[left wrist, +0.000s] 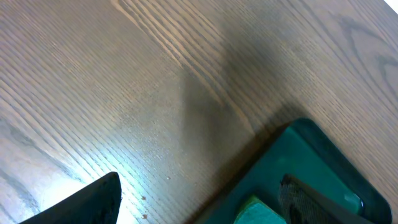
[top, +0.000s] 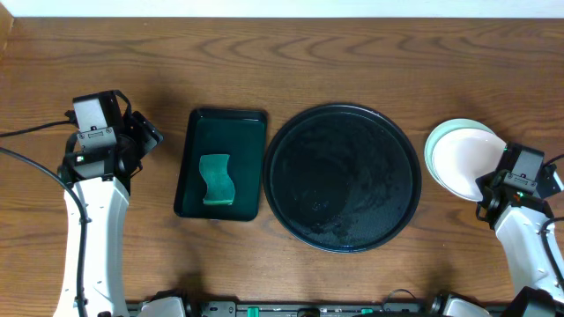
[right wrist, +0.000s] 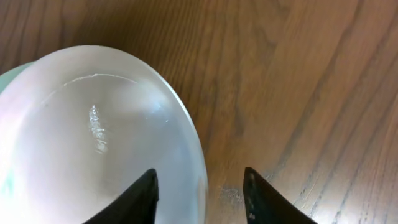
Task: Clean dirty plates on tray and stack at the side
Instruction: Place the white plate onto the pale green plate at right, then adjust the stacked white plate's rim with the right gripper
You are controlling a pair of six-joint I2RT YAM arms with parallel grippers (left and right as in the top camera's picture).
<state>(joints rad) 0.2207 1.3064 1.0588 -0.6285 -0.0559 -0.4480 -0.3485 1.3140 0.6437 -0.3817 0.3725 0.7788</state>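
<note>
Right gripper is straddling, fingers released, one white plate atop mint-green plates (count unclear) at table right edge; left gripper is hanging spread, empty; one black tray mid-table.

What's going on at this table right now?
Two robot arms are tidying plates. The large round black tray has no plates on it. They sit stacked on the wooden table to its right, a white round plate on top with a pale mint-green one showing beneath. The right gripper is open, astride the white plate's rim. The left gripper hangs open beside the dark green rectangular tray holding a green sponge.
</note>
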